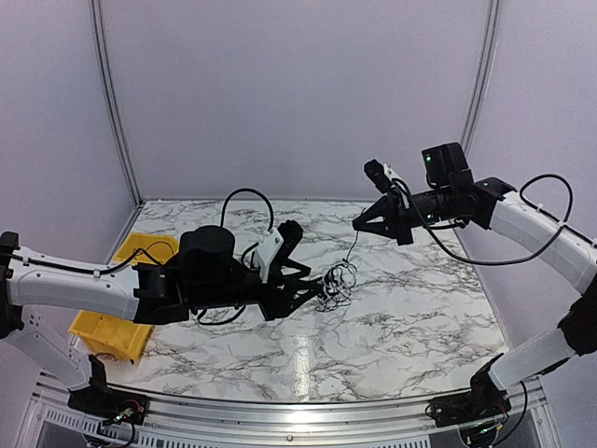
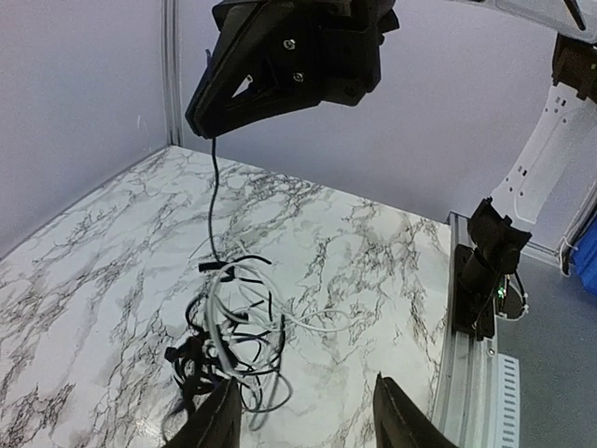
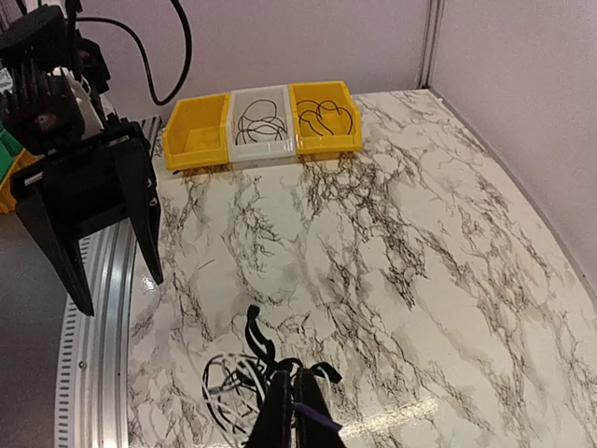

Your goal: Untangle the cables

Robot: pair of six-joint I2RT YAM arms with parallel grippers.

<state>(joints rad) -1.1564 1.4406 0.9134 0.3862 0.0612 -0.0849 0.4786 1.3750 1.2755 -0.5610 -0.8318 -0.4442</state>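
While right jaws pinch a strand (image 2: 214, 205) aloft, left jaws wide by cables (image 1: 338, 283), mid-table (image 1: 420, 308).

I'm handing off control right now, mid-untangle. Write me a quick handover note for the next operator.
Right claw: shut on one black strand, raised above the table; it hangs down into the clump.
Left claw: open, raised by the clump, gripping nothing.
Done: loose cables lie in the white bin and one yellow bin; the other yellow bin looks empty.
Left: the clump is tangled in mid-air; free the raised strand, then the rest.
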